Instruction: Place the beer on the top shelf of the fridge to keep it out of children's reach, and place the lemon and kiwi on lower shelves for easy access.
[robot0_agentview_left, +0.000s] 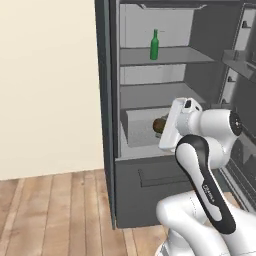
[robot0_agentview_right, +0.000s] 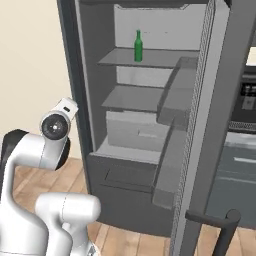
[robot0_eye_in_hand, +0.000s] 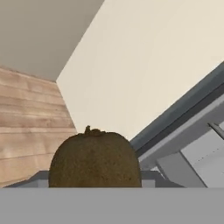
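Note:
The beer (robot0_agentview_left: 154, 45) (robot0_agentview_right: 138, 46), a slim green bottle, stands upright on the top shelf (robot0_agentview_left: 175, 55) (robot0_agentview_right: 155, 59) of the open fridge (robot0_agentview_left: 106, 100) (robot0_agentview_right: 72, 75). My gripper (robot0_agentview_left: 161, 126) is shut on the kiwi (robot0_agentview_left: 159, 125) (robot0_eye_in_hand: 94, 157), a brown oval fruit, and holds it level with the pale drawer (robot0_agentview_left: 140, 131) (robot0_agentview_right: 132, 131) at the fridge's opening. The lower shelves (robot0_agentview_left: 155, 94) (robot0_agentview_right: 132, 98) carry nothing that I can see. The lemon is out of view.
The fridge door (robot0_agentview_right: 200, 130) stands open on the right, its bins (robot0_agentview_right: 170, 100) jutting inward. A cream wall (robot0_agentview_left: 47, 85) and wooden floor (robot0_agentview_left: 55, 210) lie to the left. A dark appliance (robot0_agentview_right: 246, 100) sits beyond the door.

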